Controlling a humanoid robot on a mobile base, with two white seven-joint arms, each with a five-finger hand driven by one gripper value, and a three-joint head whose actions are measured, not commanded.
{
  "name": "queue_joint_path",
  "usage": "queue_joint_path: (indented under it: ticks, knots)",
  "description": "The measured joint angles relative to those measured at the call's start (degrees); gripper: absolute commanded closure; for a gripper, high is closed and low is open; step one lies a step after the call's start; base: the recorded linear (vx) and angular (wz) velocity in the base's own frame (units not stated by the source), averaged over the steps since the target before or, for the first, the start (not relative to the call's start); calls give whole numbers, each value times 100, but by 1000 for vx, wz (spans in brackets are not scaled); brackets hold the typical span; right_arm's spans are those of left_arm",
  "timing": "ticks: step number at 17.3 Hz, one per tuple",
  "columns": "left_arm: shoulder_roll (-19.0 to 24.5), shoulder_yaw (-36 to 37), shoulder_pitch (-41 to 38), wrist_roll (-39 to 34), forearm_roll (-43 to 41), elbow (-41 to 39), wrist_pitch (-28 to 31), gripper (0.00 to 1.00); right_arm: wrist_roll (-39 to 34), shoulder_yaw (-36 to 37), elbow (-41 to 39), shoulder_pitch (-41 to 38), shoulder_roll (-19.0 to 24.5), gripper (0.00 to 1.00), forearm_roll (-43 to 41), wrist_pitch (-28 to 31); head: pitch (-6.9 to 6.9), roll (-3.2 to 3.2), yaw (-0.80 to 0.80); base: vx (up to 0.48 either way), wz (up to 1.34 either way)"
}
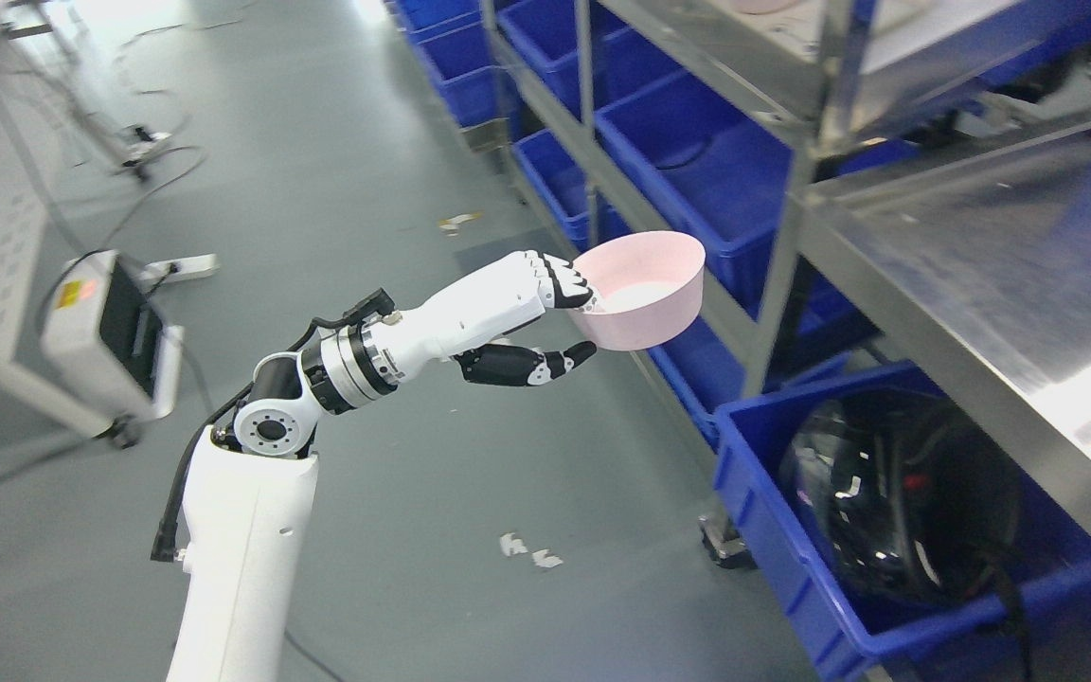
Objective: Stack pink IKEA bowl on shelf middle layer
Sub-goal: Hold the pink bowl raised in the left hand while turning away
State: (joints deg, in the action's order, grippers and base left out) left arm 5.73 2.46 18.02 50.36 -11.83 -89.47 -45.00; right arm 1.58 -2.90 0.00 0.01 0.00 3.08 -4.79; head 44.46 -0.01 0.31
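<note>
Pink bowl [645, 289], round, plain and smooth-walled, tilts with its open mouth up and toward 1 o'clock, empty inside. The left hand [545, 317] pinches its near rim: fingers [560, 282] hooked over the edge, thumb [531, 365] under the wall. It hangs in the air over grey floor [337, 189], which lies bare toward 9 and 11 o'clock. At 3 o'clock stands the steel shelf [972, 275], its upright post [778, 284] just beside the bowl. Blue bins [688, 152] fill the lower levels; the nearest, at 5 o'clock, holds a black helmet [896, 493].
</note>
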Motion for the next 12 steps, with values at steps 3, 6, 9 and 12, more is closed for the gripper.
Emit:
queue_joint_path:
  ticks: [3,6,9,12]
  knots:
    - [0,1,-4,-11,-12,-10,0,97,-11,0,0,0,0,0,0,0,0,0,0,-56,1219]
    - [0,3,-3,-13,-21,-14,-1,97,-14,0,0,0,0,0,0,0,0,0,0,-28,801]
    - [-8,11,40,-14,-77,-14,-1,96,-14,0,0,-1,0,0,0,0,1,0,0,34,388]
    - [-23,13,93,-14,-125,-11,-1,96,-14,0,0,-2,0,0,0,0,1,0,0,72,173]
